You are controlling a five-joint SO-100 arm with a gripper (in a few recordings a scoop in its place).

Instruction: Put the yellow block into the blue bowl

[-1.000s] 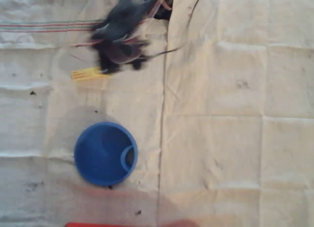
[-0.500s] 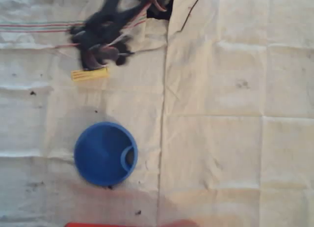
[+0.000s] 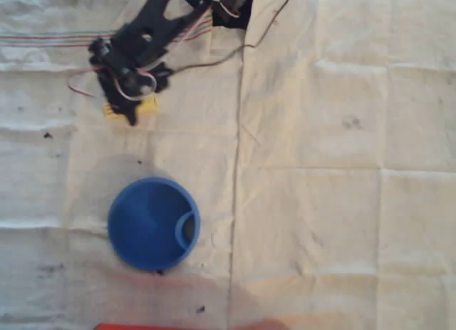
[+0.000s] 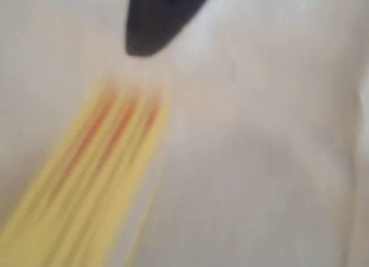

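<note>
Yellow block (image 3: 148,107): flat on white cloth (image 3: 320,166), upper left in overhead view, partly under gripper (image 3: 130,110). Gripper: directly above block; jaws open; how far, and whether still moving, cannot be told. Blue bowl (image 3: 153,223): below block, well apart.

Soft, warm, even light overhead, faint shadow beside the blue bowl (image 3: 153,223), wrist view heavily blurred and streaked
</note>
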